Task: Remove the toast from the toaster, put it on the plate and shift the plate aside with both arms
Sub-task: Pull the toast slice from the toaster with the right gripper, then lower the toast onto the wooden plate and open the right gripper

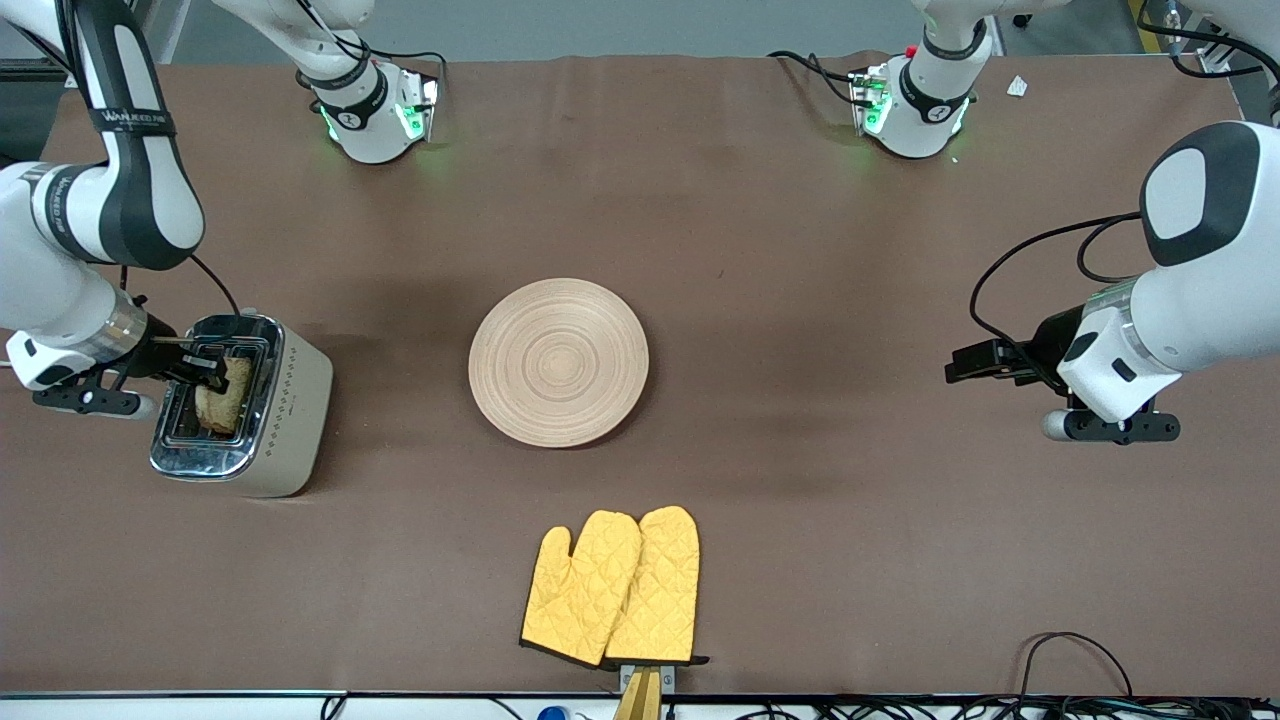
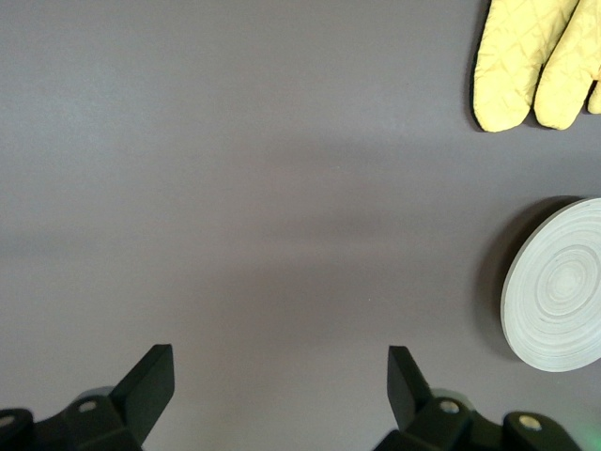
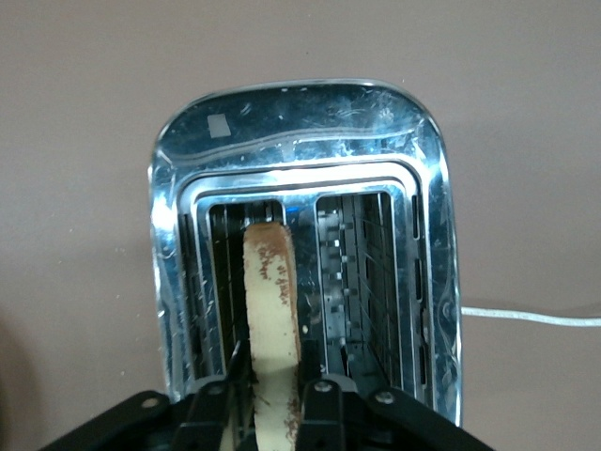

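**Spotter:** Right wrist view gives you the clearest look: the right gripper has its fingers clenched on the light brown speckled slice of toast, which stands on edge in one slot of the boxy cream-sided, chrome-topped toaster.

**Checker:** So how far along would you call it?

**Spotter:** Early. You have the grasp, but the toast is not out yet. Lifting it, setting it on the round light wooden plate and shifting that plate aside with both arms are all left. The plate sits bare mid-table, well apart from the toaster at the right arm's end.

**Checker:** Which way does the slice run?

**Spotter:** Its long axis follows the slot, along the toaster's length, crust edge up.

**Checker:** And your left gripper?

**Spotter:** Fingers spread wide, holding nothing, waiting over bare table toward the left arm's end.
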